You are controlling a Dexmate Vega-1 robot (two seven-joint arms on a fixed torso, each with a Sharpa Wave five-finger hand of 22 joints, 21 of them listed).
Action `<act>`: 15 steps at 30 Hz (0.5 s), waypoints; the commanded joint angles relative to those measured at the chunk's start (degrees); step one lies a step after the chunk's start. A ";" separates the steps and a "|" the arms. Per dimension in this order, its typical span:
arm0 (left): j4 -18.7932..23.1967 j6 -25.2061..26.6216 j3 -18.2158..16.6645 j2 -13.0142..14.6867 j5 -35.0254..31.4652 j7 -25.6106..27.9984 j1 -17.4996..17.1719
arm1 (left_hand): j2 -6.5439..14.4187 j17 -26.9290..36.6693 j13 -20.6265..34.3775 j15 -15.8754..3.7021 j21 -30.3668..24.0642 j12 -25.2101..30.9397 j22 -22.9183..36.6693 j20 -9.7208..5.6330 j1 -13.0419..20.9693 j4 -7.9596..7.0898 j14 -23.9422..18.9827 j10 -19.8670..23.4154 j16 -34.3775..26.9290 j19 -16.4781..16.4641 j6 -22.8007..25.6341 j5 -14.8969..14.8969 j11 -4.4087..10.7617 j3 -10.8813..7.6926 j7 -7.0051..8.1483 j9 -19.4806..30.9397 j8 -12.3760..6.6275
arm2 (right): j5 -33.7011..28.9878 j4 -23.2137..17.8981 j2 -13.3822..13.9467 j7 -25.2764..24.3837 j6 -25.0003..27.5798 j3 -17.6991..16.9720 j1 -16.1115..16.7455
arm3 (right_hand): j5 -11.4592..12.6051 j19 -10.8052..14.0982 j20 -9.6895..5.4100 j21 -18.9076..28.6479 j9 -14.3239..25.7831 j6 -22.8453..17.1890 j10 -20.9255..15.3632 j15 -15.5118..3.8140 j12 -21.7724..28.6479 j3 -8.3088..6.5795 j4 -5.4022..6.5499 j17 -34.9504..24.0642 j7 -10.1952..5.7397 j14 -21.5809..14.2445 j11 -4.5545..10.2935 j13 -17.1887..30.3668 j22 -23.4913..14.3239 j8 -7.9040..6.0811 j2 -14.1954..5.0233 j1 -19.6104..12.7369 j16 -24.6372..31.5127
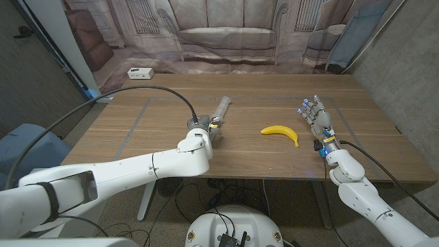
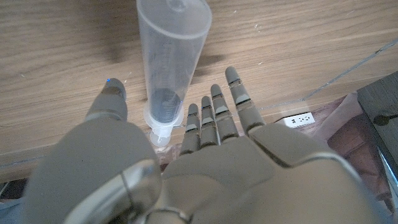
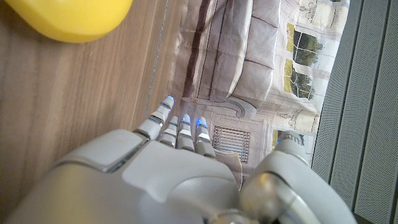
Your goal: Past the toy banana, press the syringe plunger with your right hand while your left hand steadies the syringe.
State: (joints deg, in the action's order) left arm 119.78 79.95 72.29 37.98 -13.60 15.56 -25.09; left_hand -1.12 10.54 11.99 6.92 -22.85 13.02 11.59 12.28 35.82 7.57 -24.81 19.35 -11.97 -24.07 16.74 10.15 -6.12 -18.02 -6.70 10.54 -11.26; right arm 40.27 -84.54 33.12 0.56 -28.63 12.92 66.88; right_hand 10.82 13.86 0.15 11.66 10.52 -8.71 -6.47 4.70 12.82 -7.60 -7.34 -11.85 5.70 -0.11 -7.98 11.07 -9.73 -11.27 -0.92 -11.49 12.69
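Observation:
A clear plastic syringe lies on the wooden table, left of centre, pointing away from me. My left hand sits at its near end. In the left wrist view the syringe has its collared end between the thumb and the spread fingers of the left hand, which grips nothing. The yellow toy banana lies right of the syringe. Just right of the banana, my right hand stands with its fingers apart and empty; the right hand is well away from the syringe.
A white power strip lies at the table's far left corner. Faint tape lines cross the tabletop. A printed sofa backdrop hangs behind the table. A blue seat stands at the left.

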 commanded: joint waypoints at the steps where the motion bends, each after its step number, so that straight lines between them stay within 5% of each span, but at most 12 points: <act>1: -2.92 0.03 -0.16 -2.86 -16.61 -11.45 -3.03 | 0.11 0.18 0.16 -0.47 -0.01 0.04 0.23 0.17 -0.49 -0.13 -0.22 -0.03 0.27 -0.39 0.08 0.10 0.55 -0.21 0.49 0.25 -0.06 | -0.02 0.31 -0.44 -0.12 -0.52 0.01 0.06 | 0.13 0.43 0.05 -0.08 0.16 -0.78 -0.40 0.10 -0.09 0.32 0.03 -0.26 -0.26 -0.40 -0.18 0.09 -0.15 -0.10 0.23 -0.58 -0.20; 15: -4.73 0.03 0.33 -3.92 -20.55 -16.44 -3.12 | 0.20 0.20 0.18 -0.46 0.18 0.07 0.23 0.17 -0.72 -0.22 -0.16 0.15 0.35 -0.12 0.65 0.07 0.97 -0.19 0.76 0.26 -0.20 | -0.20 0.31 -0.32 -0.05 -0.43 0.16 0.17 | 0.15 0.54 0.12 -0.13 0.16 -0.92 -0.52 0.21 -0.17 0.31 -0.01 -0.25 -0.31 -0.61 -0.15 0.10 -0.16 -0.09 0.19 -0.70 -0.21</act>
State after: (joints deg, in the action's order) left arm 116.71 79.95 72.25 35.24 -29.69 3.73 -27.76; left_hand -0.89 10.53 11.99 6.92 -22.85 13.02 11.59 12.28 35.59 7.57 -24.81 19.34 -11.64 -24.07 16.88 10.15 -5.50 -18.02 -6.21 10.54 -11.26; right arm 40.17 -84.24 32.81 0.56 -29.10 12.93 66.97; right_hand 10.82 13.93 0.21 11.67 10.52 -9.01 -6.56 4.93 12.81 -7.60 -7.34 -11.85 5.41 -0.34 -7.89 11.06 -9.73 -11.27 -0.70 -11.72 12.69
